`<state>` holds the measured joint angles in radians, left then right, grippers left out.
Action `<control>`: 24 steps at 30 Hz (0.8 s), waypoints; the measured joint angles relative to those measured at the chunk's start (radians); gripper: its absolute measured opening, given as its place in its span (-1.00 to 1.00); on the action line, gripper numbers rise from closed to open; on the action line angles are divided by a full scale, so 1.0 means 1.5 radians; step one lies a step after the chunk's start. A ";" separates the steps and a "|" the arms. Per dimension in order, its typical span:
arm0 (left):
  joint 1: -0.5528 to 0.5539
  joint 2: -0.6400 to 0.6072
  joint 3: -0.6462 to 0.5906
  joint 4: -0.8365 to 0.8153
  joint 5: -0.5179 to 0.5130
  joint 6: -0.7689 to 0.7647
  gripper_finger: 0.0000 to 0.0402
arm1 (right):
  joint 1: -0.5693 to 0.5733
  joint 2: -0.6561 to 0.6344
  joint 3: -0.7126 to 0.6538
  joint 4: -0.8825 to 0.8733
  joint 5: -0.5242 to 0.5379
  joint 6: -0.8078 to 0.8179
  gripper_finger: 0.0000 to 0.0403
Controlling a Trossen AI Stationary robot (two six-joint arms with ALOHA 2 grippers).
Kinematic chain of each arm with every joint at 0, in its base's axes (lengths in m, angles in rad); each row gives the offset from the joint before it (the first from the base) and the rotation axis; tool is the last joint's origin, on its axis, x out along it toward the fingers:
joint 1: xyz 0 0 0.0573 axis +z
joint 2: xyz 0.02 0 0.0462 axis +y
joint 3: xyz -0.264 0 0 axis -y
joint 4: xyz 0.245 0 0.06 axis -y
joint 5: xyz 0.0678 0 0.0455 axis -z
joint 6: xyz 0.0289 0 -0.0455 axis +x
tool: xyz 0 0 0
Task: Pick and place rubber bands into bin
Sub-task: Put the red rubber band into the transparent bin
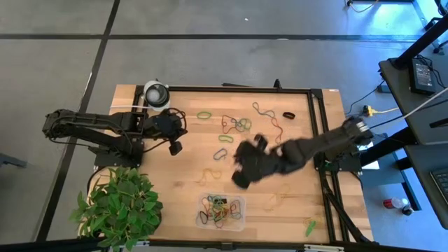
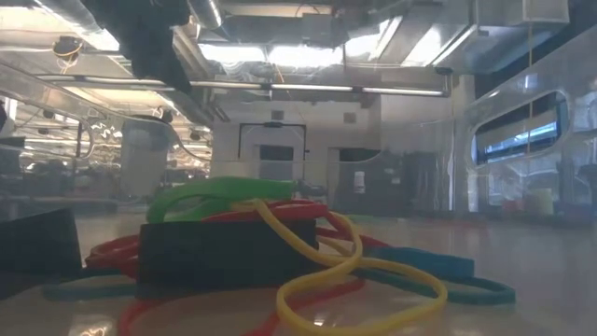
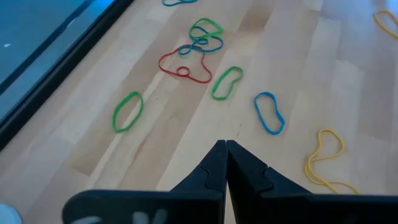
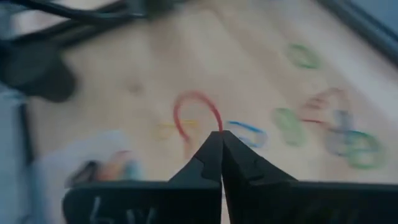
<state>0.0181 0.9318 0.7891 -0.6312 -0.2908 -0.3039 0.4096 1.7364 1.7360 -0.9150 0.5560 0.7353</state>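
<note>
A red rubber band (image 4: 198,115) is pinched by the pressed-together fingers of the right gripper (image 4: 221,134) above mid-worktop (image 1: 175,182). The left gripper (image 3: 225,144), fingers pressed together, is held empty. Several bands are already gathered in the bin (image 1: 239,222); others are scattered around.

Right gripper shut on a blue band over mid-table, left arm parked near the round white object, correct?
Not quite: the band is red. The right wrist view shows the right gripper shut on a red rubber band looping from its tips. The rest holds; the left gripper waits there.

Plant (image 1: 119,204) beside bin (image 1: 239,221); tabletop (image 1: 294,210) open
</note>
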 joint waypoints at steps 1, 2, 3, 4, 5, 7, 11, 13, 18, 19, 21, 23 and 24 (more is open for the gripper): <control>0.000 0.000 0.000 0.000 0.002 0.004 -0.97 | 0.016 0.024 0.030 0.000 0.001 0.007 -1.00; 0.000 0.000 0.000 0.000 0.003 0.008 -0.98 | 0.031 0.050 0.059 -0.001 0.001 0.013 -1.00; 0.000 0.000 0.000 0.000 0.003 0.008 -0.98 | 0.045 0.076 0.088 -0.003 0.001 0.017 -1.00; 0.000 0.000 0.000 0.000 0.003 0.007 -0.99 | 0.057 0.102 0.116 -0.005 0.001 0.023 -1.00; 0.000 0.000 0.000 0.000 0.003 0.008 -0.99 | 0.067 0.126 0.140 -0.008 0.001 0.032 -1.00; 0.000 0.000 0.000 0.000 0.003 0.008 -0.99 | 0.083 0.172 0.188 -0.021 -0.001 0.056 -1.00; 0.000 0.000 0.000 0.000 0.003 0.008 -0.98 | 0.098 0.233 0.246 -0.063 -0.025 0.116 -1.00; 0.000 0.000 0.000 0.000 0.003 0.008 -0.97 | 0.102 0.250 0.253 -0.081 -0.036 0.151 -1.00; 0.000 0.000 0.000 0.000 0.003 0.008 -0.99 | 0.106 0.291 0.254 -0.124 -0.099 0.223 -1.00; 0.000 0.000 0.000 0.000 0.003 0.008 -0.99 | 0.106 0.302 0.254 -0.135 -0.122 0.235 -1.00; 0.000 0.000 0.000 0.000 0.003 0.006 -0.99 | 0.106 0.323 0.254 -0.154 -0.170 0.258 -1.00; 0.000 0.000 0.000 0.000 0.003 -0.003 -0.98 | 0.106 0.341 0.254 -0.166 -0.216 0.274 -1.00; 0.000 0.000 0.000 0.000 0.003 -0.007 -0.98 | 0.106 0.349 0.254 -0.169 -0.232 0.279 -1.00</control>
<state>0.0174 0.9318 0.7891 -0.6312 -0.2866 -0.3137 0.5687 2.2599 2.1166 -1.1690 0.2087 1.1534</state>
